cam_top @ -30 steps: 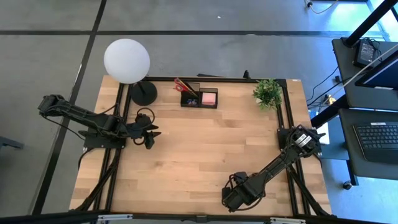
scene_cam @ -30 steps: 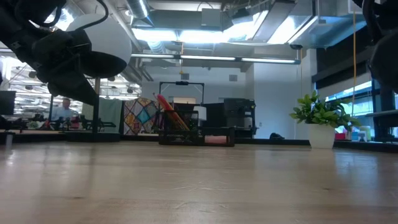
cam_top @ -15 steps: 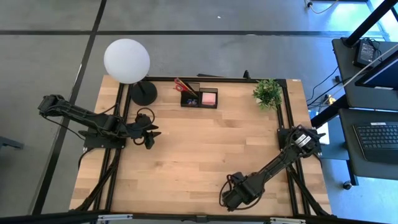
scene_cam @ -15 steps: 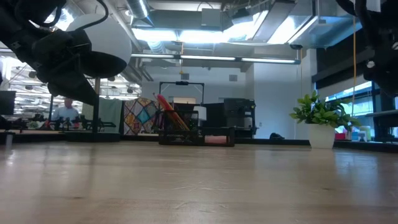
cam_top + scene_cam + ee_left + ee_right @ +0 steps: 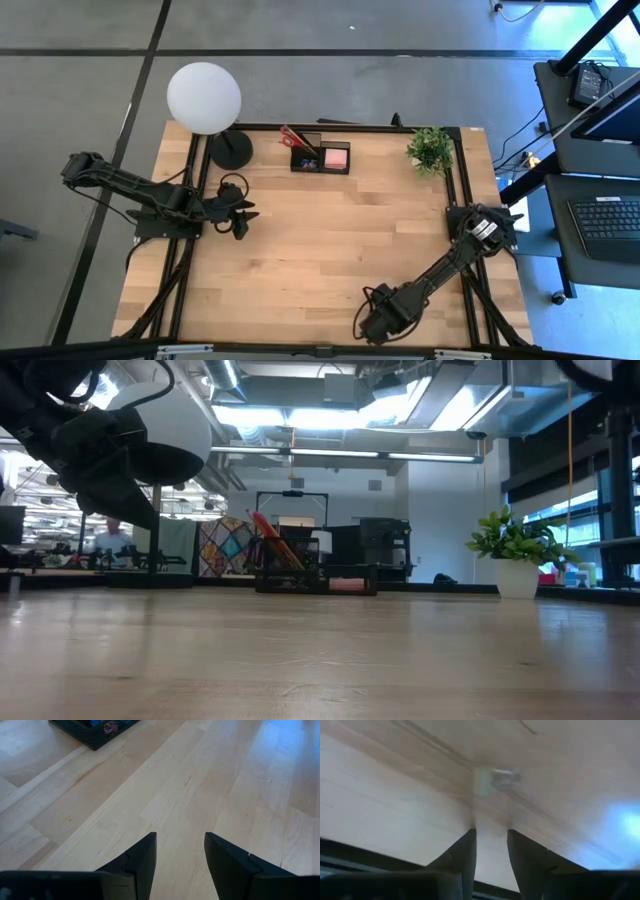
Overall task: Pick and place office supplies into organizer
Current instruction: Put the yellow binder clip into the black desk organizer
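The organizer (image 5: 320, 157) stands at the far edge of the table (image 5: 320, 260), just beside the lamp base (image 5: 231, 149) and well apart from the potted plant (image 5: 431, 150). Red-handled scissors (image 5: 292, 136) stick up from its end nearer the lamp base, and a pink sticky-note pad (image 5: 336, 157) fills the compartment at the end away from it. Judged from that, much of the sorting looks done.

Near the table's front edge, far from the organizer, the right gripper (image 5: 490, 847) points down at the wood with its fingers a narrow gap apart and nothing between them. Just beyond its tips lies a small pale item (image 5: 497, 776), too blurred to identify; it may be the one supply left to collect, though that is a guess.

The left gripper (image 5: 180, 852) waits over bare boards, on the lamp base's side of the table and nearer the front than the base, fingers spread fairly wide and empty; a corner of the organizer shows beyond it with bluish and pink bits inside.

From above, the right arm covers the pale item completely. The organizer's inner compartments are too small to read, so whether pens and clips are already in cannot be told. The table-level view shows the organizer as a dark frame with the scissors and a pencil sticking up and the pink pad in it.
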